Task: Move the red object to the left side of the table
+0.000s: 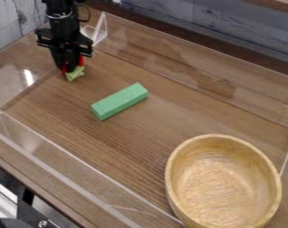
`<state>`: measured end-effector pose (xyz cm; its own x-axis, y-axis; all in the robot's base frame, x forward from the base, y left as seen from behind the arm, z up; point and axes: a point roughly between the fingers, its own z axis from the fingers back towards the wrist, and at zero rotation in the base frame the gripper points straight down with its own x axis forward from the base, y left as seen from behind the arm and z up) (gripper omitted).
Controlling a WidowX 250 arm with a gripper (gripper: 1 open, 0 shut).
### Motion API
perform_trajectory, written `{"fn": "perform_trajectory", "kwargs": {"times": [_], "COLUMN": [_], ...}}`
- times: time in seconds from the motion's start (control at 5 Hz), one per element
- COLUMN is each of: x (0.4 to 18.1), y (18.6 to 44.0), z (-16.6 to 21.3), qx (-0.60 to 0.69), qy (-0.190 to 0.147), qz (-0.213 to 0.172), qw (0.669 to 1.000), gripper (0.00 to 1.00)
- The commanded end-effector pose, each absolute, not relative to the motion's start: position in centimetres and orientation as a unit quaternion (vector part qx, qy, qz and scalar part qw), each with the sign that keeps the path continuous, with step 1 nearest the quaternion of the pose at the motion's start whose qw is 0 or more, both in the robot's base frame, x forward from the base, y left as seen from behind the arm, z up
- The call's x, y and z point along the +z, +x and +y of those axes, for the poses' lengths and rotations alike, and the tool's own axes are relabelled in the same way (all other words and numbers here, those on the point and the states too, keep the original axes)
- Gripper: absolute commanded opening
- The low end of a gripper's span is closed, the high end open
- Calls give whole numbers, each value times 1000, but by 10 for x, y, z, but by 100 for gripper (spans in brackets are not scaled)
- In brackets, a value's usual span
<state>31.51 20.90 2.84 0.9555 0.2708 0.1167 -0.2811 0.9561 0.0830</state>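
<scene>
So the gripper (69,68) is pinching the red object (71,70) right between its fingertips, pointing straight down over the table (170,116) around 10 o'clock. The object sits directly under it, green tip poking toward 6 o'clock. Seems to me it's practically at the drop spot.

Red object (72,69) showing red with green tip; block (119,101) showing green; table (170,111) showing brown wood-grain; bowl (224,185) showing pale wood.

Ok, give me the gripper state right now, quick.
Gripper: shut on the red object, pointing straight down, low over the table near its far-left corner.
</scene>
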Motion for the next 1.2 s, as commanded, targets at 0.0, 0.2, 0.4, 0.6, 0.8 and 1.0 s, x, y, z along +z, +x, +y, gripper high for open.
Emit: {"fn": "perform_trajectory", "kwargs": {"times": [0.0, 0.2, 0.4, 0.6, 0.8, 1.0], "x": [29, 23, 18, 13, 10, 12], "y": [322, 322, 322, 322, 322, 321], "z": [213, 212, 211, 210, 209, 208], "qx": [144, 147, 150, 152, 155, 157], "qy": [60, 60, 61, 61, 61, 59], "qz": [-67, -62, -58, -54, -51, -49], "qw": [986, 985, 985, 985, 985, 985], "gripper": [0, 0, 0, 0, 0, 100]}}
